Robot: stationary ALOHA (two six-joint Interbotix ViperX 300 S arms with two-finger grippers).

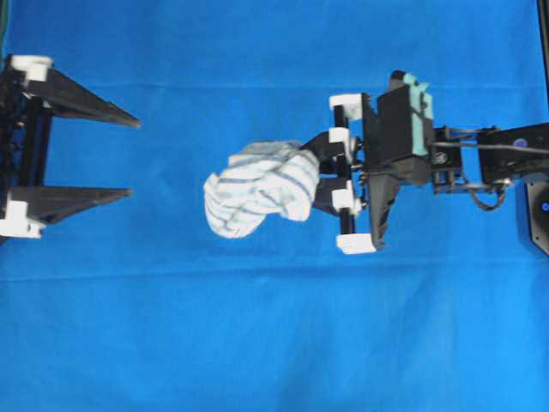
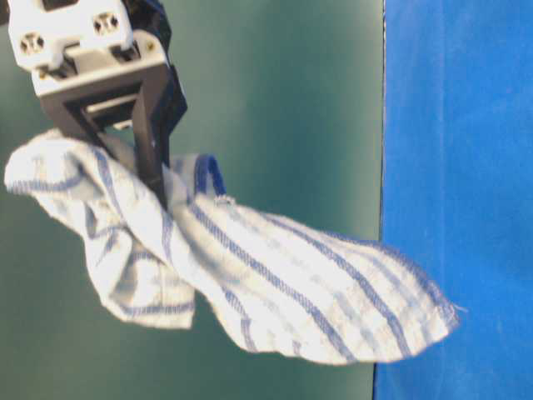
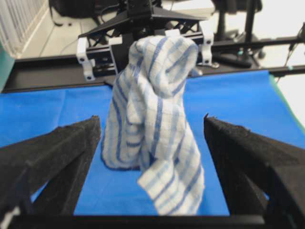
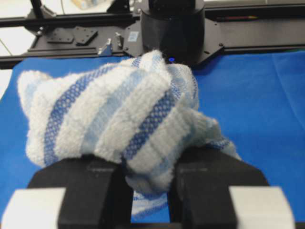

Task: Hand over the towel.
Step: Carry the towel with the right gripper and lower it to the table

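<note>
A plain blue tablecloth (image 1: 274,343) covers the tabletop; nothing lies between the two grippers. One towel (image 1: 262,189) hangs bunched from the right gripper (image 1: 330,172), clamped on its upper fold. At nine o'clock, well apart, the left gripper (image 1: 129,154) stands wide open, holding nothing.

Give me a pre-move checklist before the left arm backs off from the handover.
1. Right gripper clamped on the towel: ok.
2. Left gripper jaws spread wide: ok.
3. Left fingers off the cloth: ok, gap shows on both sides.
4. Towel lifted off the blue tablecloth: ok, it hangs free in the table-level view.
5. Grip firmness: cannot tell.
</note>
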